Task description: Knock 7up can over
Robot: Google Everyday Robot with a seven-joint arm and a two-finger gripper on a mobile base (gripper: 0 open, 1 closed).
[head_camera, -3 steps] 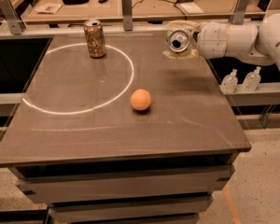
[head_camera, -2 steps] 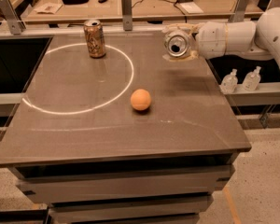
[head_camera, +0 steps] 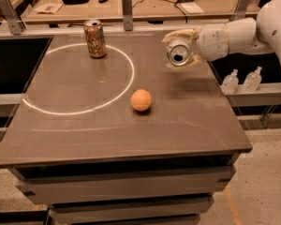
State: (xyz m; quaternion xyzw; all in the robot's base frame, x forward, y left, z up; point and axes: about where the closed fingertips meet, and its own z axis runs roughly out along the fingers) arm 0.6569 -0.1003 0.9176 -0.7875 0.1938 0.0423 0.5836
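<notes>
The 7up can [head_camera: 179,55] is tipped on its side with its silver top facing the camera, at the right rear of the dark table [head_camera: 131,135]. Only the top and a sliver of pale body show. My gripper [head_camera: 178,49] reaches in from the right on the white arm [head_camera: 239,34] and is shut on the can, one finger above it and one below. The can hangs just above the tabletop, with its shadow under it.
A brown-gold can [head_camera: 95,39] stands upright at the table's rear left, on a white circle [head_camera: 79,109] drawn on the top. An orange ball [head_camera: 141,100] lies near the middle. Two small clear bottles [head_camera: 230,82] stand on a ledge to the right.
The gripper and the tipped can have moved down, closer to the tabletop. The brown-gold can and the orange ball have not moved.
</notes>
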